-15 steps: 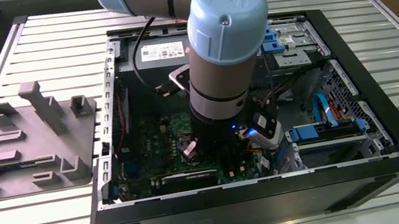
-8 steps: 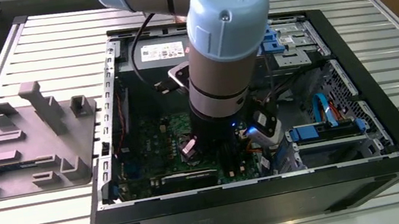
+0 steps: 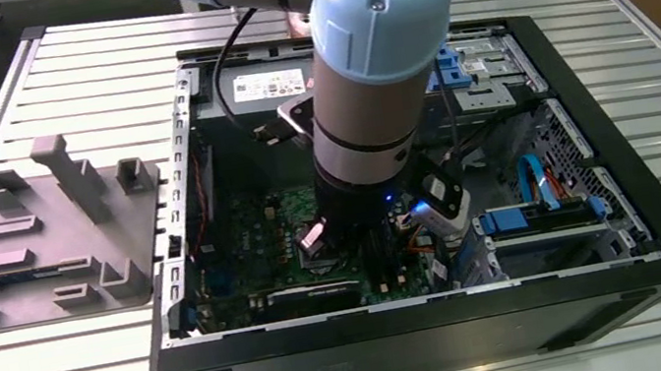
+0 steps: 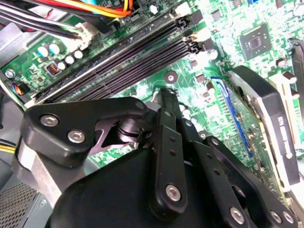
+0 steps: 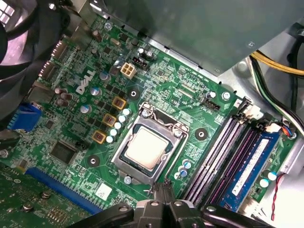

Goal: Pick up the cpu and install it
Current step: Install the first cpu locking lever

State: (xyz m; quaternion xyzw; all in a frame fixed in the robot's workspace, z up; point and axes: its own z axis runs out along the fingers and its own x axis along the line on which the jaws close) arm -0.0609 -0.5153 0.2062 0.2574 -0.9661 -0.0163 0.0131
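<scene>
The cpu, a small square chip with a pale silver top, lies flat inside the silvery socket frame of the green board in the first wrist view. My gripper hangs just above the board beside the socket's near edge. Its black fingers are shut together with nothing between them, and they do not touch the cpu. In the second wrist view the gripper points down at the board near the black memory slots. In the exterior view the arm reaches down into the open computer case.
A grey tray with upright holders lies on the slatted table at the exterior view's left. Inside the case are a grey metal box, a blue memory stick, black memory slots, yellow and black cables and blue drive brackets.
</scene>
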